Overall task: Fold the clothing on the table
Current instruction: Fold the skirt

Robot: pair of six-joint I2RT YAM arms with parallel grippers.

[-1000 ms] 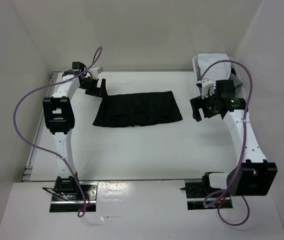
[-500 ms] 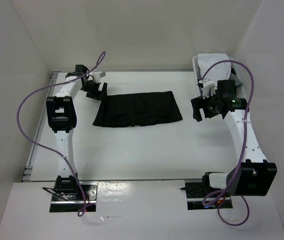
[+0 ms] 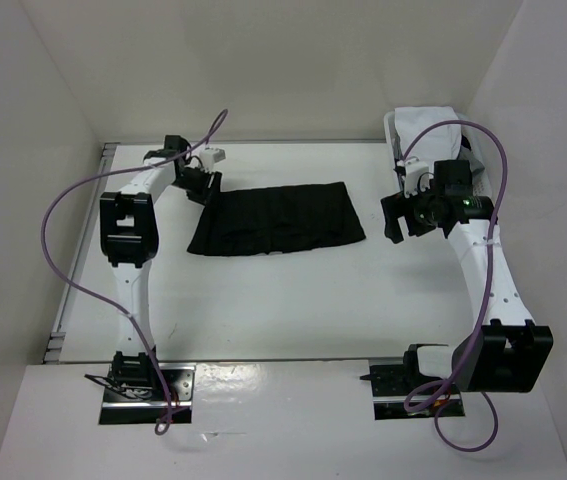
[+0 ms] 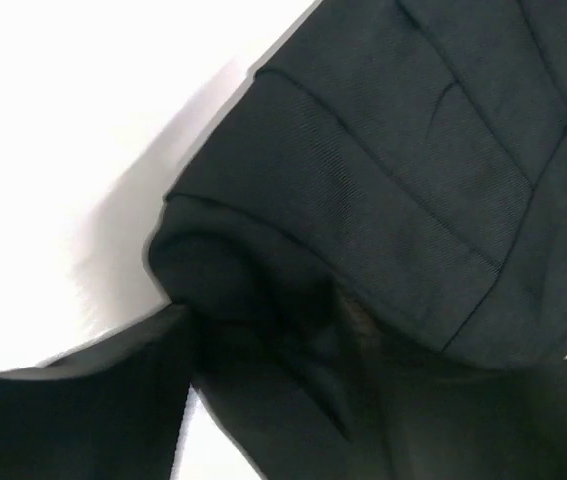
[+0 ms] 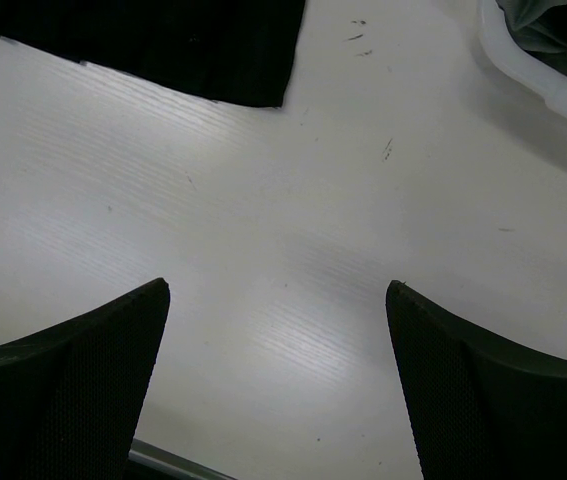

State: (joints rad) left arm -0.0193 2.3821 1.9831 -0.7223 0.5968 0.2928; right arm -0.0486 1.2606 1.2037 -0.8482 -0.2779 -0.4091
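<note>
L hand (image 3: 201,183) is being shifted onto the clothing's (image 3: 278,218) far corner & narrowed. Fabric is being bunched betw. its fingers; firm pinch can't be told yet. Rest of clothing is lying flat on tabletop (image 3: 283,300), to that hand's R. R hand (image 3: 395,224) is being held wide, empty. Next fold prob. being started.

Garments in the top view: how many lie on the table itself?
1: the black skirt, folded flat between the arms, the left gripper at its far-left corner. The basket far right holds more cloth, possibly several pieces.
</note>
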